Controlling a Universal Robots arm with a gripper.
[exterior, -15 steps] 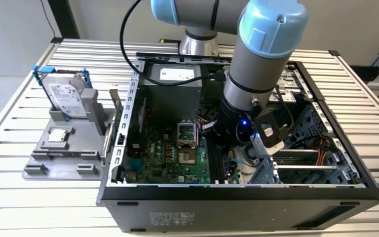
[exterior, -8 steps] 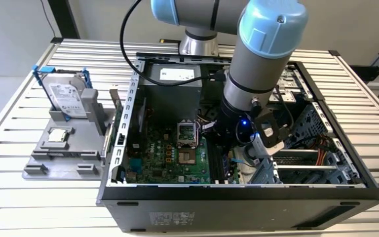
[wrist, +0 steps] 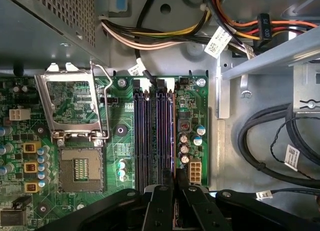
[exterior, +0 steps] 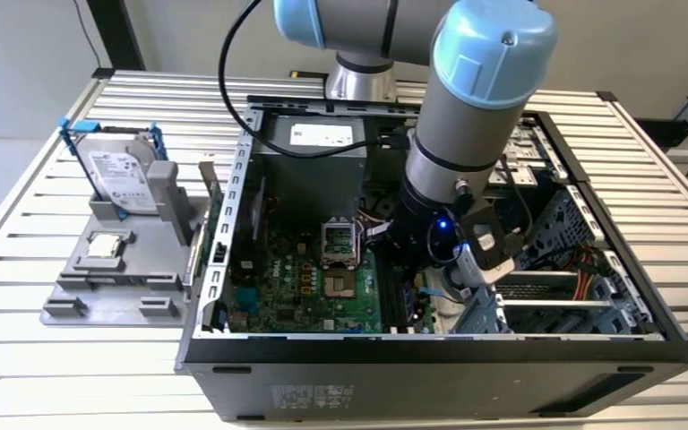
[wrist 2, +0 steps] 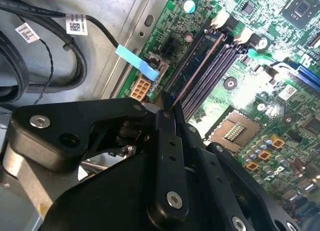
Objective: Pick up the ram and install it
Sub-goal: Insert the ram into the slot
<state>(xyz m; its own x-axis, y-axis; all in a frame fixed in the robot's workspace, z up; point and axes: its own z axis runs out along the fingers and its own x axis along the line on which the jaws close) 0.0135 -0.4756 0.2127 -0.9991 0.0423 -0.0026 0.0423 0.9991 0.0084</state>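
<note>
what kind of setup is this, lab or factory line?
Likely a robotics lab bench for PC assembly: an open computer case on a slatted aluminium table, a grey fixture holding a hard drive, the motherboard exposed.

Through my cameras I see an open computer case (exterior: 440, 354) lying on the slatted metal bench (exterior: 33, 358), its green motherboard (exterior: 296, 291) exposed. The processor socket (wrist: 80, 168) sits bare with its metal latch frame (wrist: 72, 103) swung up. On the exterior view's left, a grey holder tray (exterior: 111, 287) carries an upright silver hard drive (exterior: 121, 175) (blue-framed) and a small square processor chip (exterior: 107, 245). Bundled black cables (wrist: 270, 146) run beside the board.
</note>
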